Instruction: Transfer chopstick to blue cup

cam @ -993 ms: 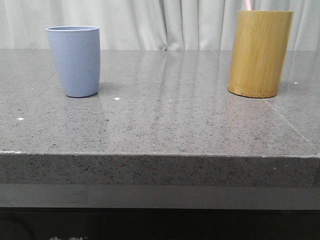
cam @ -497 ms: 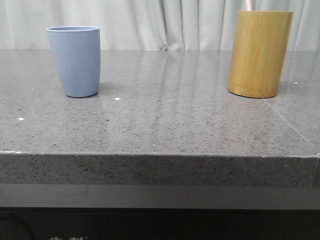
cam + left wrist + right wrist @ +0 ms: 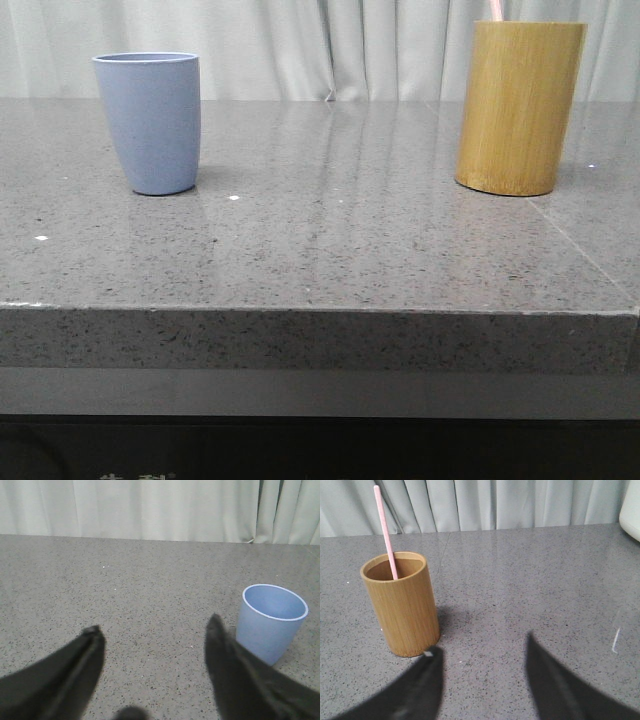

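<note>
Front view takes in a matte periwinkle-blue handleless cup (image 3: 148, 122) standing upright toward the far left corner of the speckled grey stone desk (image 3: 330, 250), and a tall yellow-brown bamboo cylinder (image 3: 519, 107) upright toward the far right corner, the two well apart. Only a short pink tip of the thin pale pink chopstick (image 3: 495, 10) rises above the cylinder's rim there, cut off by the top edge.

Right wrist view looks down into the cylinder (image 3: 402, 603) and shows much more of the chopstick (image 3: 385, 529): it stands inside, leaning against the rim. The right gripper (image 3: 482, 680) hangs over bare desk near the cylinder, its dark fingers spread wide and holding nothing.

Left wrist view shows the blue cup (image 3: 270, 621) with its hollow in sight, just beside one dark finger of the left gripper (image 3: 152, 650), which is likewise spread apart and empty.

Pale pleated curtains (image 3: 300, 45) hang behind the desk's far edge. A white rounded object (image 3: 631, 507) is clipped at the right wrist picture's corner, too cut off to identify.
</note>
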You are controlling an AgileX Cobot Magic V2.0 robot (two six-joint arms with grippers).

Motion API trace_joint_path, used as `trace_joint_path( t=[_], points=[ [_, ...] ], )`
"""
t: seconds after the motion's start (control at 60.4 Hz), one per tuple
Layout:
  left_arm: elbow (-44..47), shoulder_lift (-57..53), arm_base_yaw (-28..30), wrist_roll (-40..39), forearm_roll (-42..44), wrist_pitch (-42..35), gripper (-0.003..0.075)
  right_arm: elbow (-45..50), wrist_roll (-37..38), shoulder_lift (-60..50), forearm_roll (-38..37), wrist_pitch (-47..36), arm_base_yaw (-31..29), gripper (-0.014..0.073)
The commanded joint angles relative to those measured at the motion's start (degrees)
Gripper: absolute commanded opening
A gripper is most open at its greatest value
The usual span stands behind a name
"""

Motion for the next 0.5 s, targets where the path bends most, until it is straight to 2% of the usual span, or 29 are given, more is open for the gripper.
trace_joint_path(
  t=[0.0, 0.05, 0.215, 0.331, 0.48],
  points=[
    [-2.0, 0.53, 0.2, -0.12, -0.93, -4.96, 0.0709, -2.27, -0.23, 0.73, 0.13, -4.94, -0.31, 0.063],
    [-2.0, 0.53, 0.2, -0.12, -3.13, -4.85, 0.0687, -2.27, -0.23, 0.73, 0.13, -4.94, -0.31, 0.0657],
    [-4.87, 3.16, 0.2, -0.01, -3.82, -0.11, 0.0628, -2.27, -0.23, 0.73, 0.13, -5.0, -0.31, 0.0655],
    [-12.58, 10.67, -0.03, 1.49, -3.82, 5.85, 0.0599, -2.27, -0.23, 0.73, 0.13, -5.0, -0.31, 0.0655],
    [-25.63, 22.72, -2.59, 1.49, -3.82, 15.31, 0.0598, -2.27, -0.23, 0.73, 0.13, -5.0, -0.31, 0.0655]
  ],
)
